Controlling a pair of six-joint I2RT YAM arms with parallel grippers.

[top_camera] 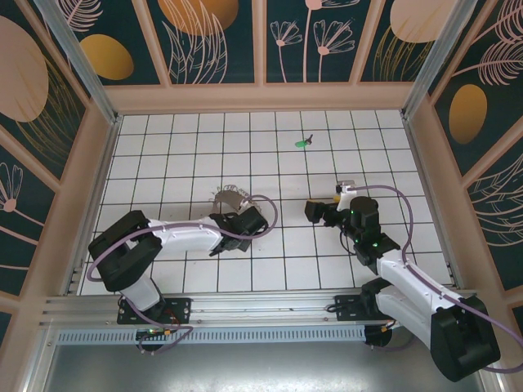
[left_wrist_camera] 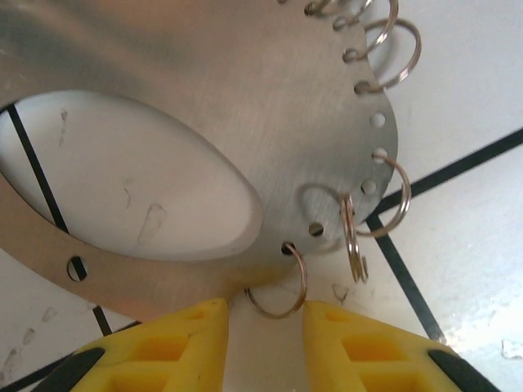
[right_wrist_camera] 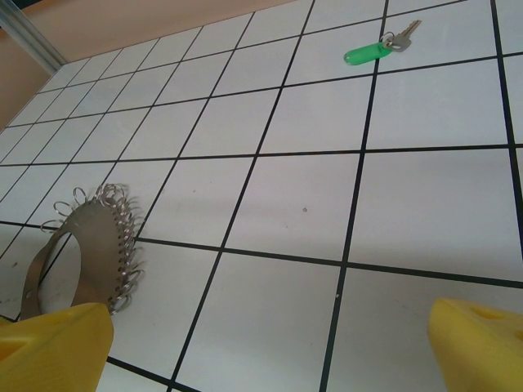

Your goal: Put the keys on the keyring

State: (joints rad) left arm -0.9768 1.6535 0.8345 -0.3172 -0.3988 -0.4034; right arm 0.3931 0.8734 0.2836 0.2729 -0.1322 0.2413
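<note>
Bright even light; faint shadows; keyring (left_wrist_camera: 204,73) blurred close up

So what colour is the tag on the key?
The key tag is bright green, clearest in the right wrist view.

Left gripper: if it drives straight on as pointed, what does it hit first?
Likely the small silver split ring on the rim of the flat brushed-metal keyring plate, just ahead of the left gripper between its yellow fingers; the plate comes next. Depth unclear.
</note>
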